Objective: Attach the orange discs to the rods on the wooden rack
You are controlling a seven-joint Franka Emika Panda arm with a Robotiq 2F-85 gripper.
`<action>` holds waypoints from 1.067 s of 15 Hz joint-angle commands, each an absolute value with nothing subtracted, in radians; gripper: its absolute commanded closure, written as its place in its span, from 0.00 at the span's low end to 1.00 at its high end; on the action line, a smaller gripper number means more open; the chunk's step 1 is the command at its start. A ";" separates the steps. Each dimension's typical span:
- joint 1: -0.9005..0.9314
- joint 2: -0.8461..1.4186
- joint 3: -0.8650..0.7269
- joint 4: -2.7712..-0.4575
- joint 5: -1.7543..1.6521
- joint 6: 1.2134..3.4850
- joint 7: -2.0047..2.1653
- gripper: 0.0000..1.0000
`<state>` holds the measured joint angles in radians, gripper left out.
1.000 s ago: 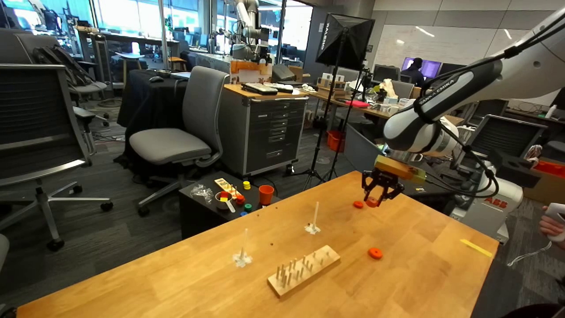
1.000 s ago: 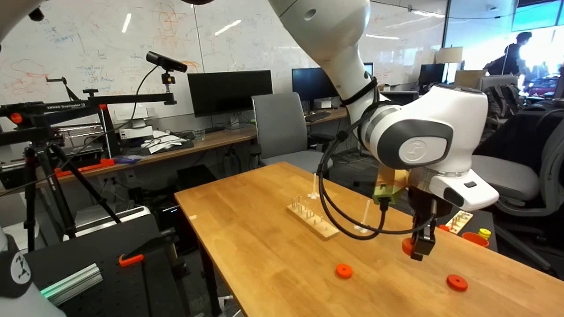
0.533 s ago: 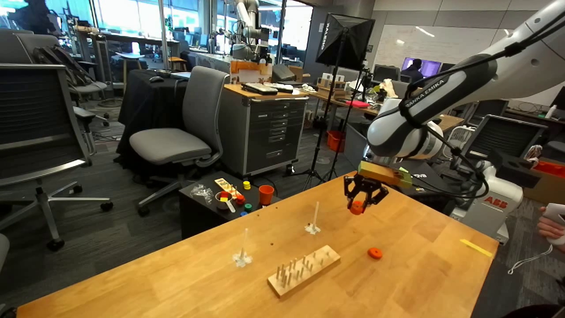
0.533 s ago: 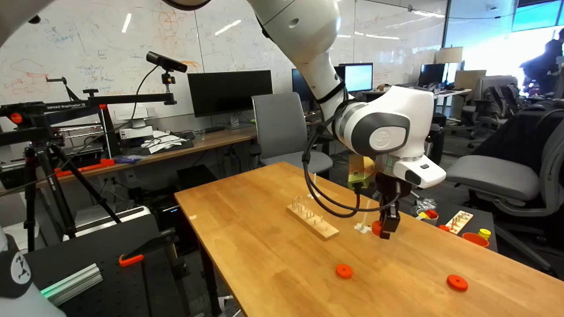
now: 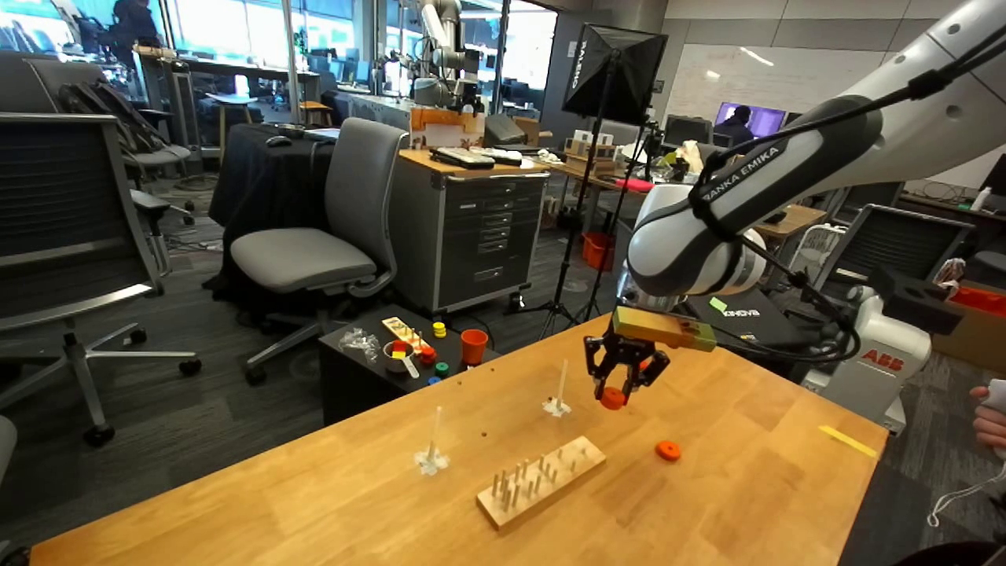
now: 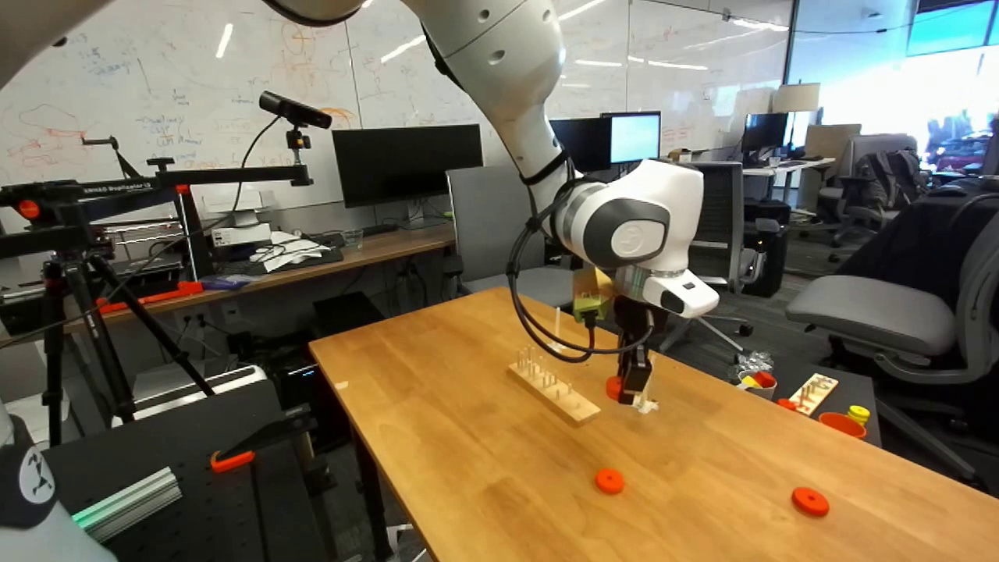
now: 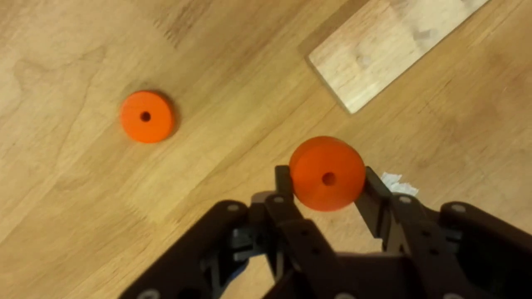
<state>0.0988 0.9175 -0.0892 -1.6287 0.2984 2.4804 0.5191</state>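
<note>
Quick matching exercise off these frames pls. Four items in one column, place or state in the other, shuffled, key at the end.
Items
1. Gripper
2. Rack
3. Orange cup
4. Yellow strip

Place or state
A. On the black side table
B. Closed on an orange disc
C. Flat near the edge of the wooden table
D. Studded with upright rods

Pairs: 1-B; 2-D; 3-A; 4-C

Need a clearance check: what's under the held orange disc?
Wrist view shows tabletop around the held disc, the rack apart from it; the spot the disc covers can't be seen.
</note>
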 commanded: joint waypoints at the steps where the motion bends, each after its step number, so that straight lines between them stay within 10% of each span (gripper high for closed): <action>1: 0.122 0.933 -0.072 -1.608 0.270 2.443 0.529 0.83; 16: 0.222 0.995 -0.066 -1.548 0.235 2.414 0.544 0.83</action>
<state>0.2118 0.9799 -0.0703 -1.5924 0.2706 2.4411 0.5194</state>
